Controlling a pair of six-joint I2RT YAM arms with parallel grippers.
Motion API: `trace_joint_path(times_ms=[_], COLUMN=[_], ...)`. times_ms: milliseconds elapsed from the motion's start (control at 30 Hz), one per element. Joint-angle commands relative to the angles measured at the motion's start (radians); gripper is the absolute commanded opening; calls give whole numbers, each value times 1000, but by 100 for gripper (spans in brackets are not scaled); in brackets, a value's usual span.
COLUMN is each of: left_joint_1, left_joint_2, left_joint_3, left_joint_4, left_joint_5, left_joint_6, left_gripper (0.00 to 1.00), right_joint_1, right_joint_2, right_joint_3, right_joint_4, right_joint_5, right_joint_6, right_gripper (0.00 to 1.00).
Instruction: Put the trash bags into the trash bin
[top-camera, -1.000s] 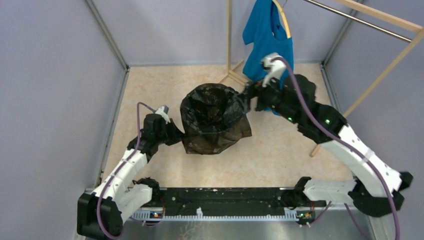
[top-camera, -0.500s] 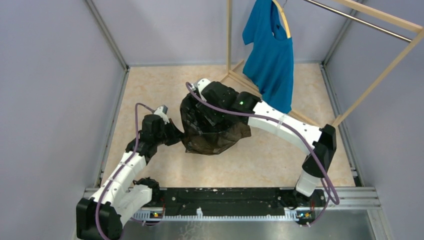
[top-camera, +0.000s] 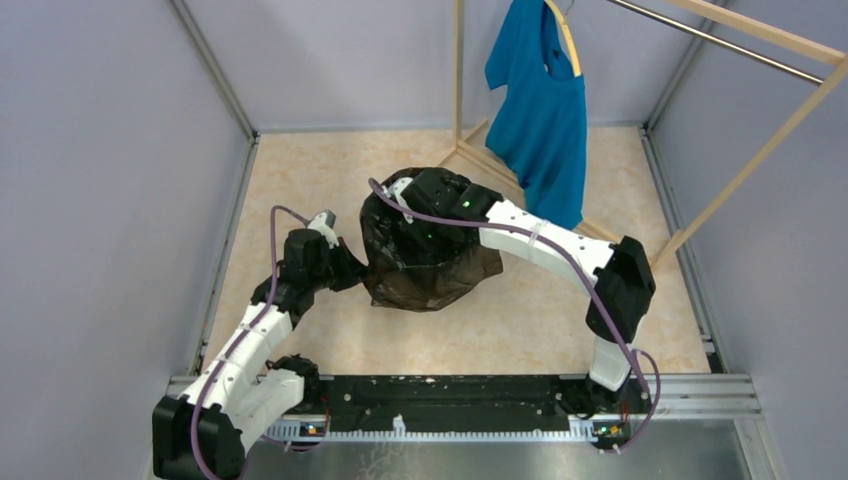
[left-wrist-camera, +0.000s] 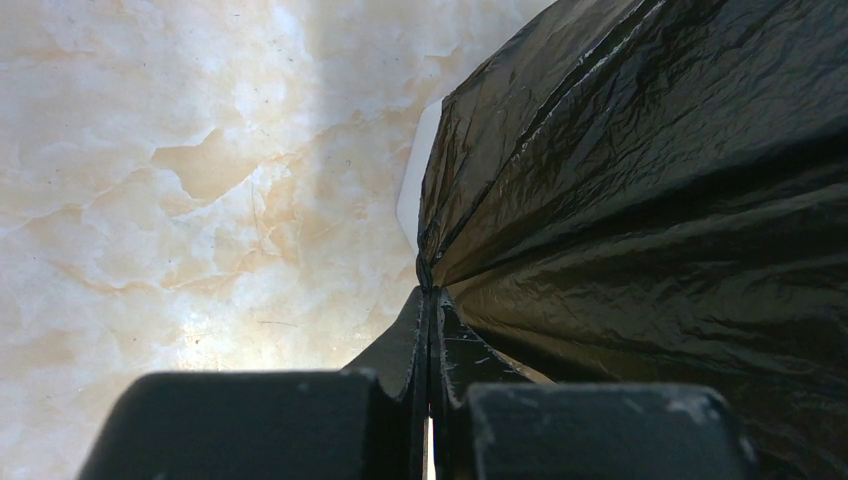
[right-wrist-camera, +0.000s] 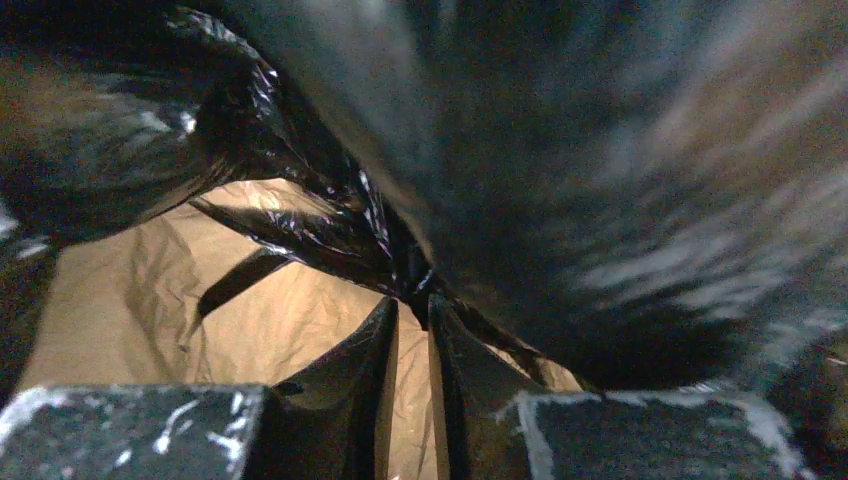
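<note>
— Most of the job is done, then?

— Much of it, by judgement. The large, thin, glossy black plastic trash bag (top-camera: 432, 275) is draped over the white translucent plastic trash bin (left-wrist-camera: 413, 178). Only a sliver of the bin's wall is shown, just beyond the tips of the left hand (left-wrist-camera: 430, 300). The bag's mouth is spread wide, and its skirt hangs outside the bin down to the beige marbled worktop (top-camera: 300, 170).

— How are the hands set?

— The left hand is clamped flat on a pleated edge of the bag, with no gap seen between its fingers. The right hand (right-wrist-camera: 412, 305) is sunk inside the bag's mouth, its fingers nearly together with only a narrow slit between them. Pleats of black film are gathered at their tips, so a fold is judged to be pinched.

— What is left?

— The lining is thought to need pressing down into the bin. How deep the film sits cannot be told.

— And room?

— Bare worktop is shown to the left of the left hand. Film is crowded close all round the right hand. Well behind the right hand, a blue T-shirt (top-camera: 540, 110) is hung on a wooden rack (top-camera: 458, 80), and should be minded on withdrawal.
</note>
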Motion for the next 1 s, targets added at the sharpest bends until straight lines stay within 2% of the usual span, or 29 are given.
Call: trace_joint_path(times_ms=[0, 133, 300, 967], left_joint_1=[3, 3, 3, 3], left_joint_2=[-18, -17, -27, -40], left_joint_3=[30, 32, 42, 65], left_joint_4=[10, 5, -7, -30], left_joint_5=[11, 12, 4, 11], left_joint_6=[13, 14, 20, 19], left_gripper=[0, 0, 0, 0], right_joint_1=[-10, -10, -10, -61], right_joint_2=[-8, 1, 21, 159], right_joint_3=[-58, -91, -141, -214], right_joint_4=[59, 123, 180, 297], right_joint_5=[-45, -74, -62, -190], right_joint_6=[-12, -13, -8, 0], right_gripper=[18, 17, 10, 10])
